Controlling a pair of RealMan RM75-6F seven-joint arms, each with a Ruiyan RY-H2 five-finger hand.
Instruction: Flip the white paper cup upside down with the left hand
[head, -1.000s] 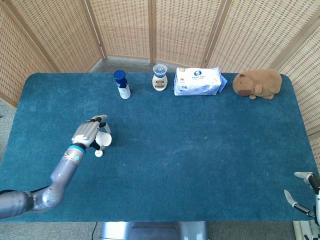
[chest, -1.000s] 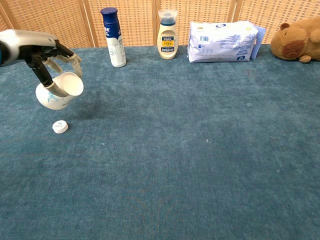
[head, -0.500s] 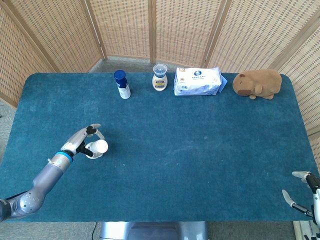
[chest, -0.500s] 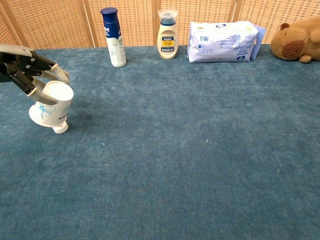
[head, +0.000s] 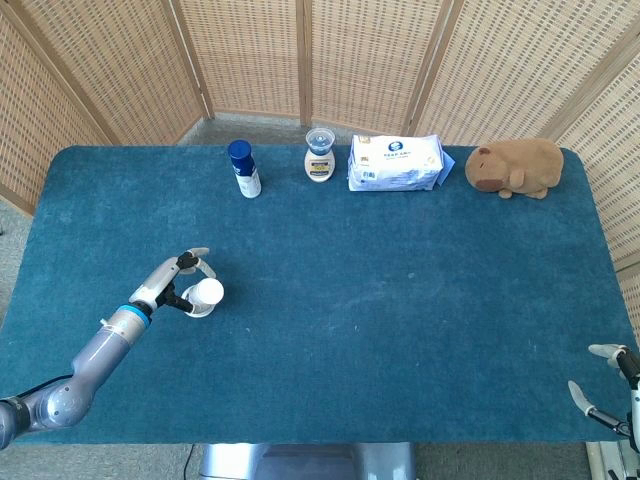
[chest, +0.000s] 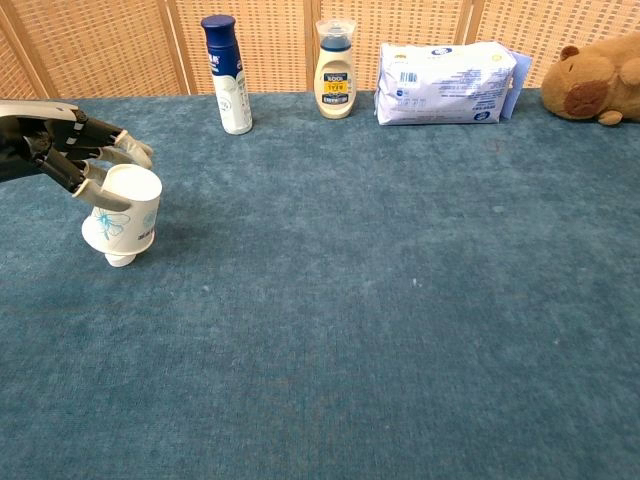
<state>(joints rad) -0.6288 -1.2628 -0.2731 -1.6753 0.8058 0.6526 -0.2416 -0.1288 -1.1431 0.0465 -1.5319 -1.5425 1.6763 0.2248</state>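
One white paper cup (chest: 123, 213) is inverted near the left edge of the blue table (chest: 380, 300), tilted, its rim in the air over a small white cap (chest: 121, 260). Left hand (chest: 62, 152) holds it, fingers (chest: 105, 198) curled around the upturned base. Right hand (head: 607, 385) shows only at the head view's lower right corner, fingers apart, holding nothing.
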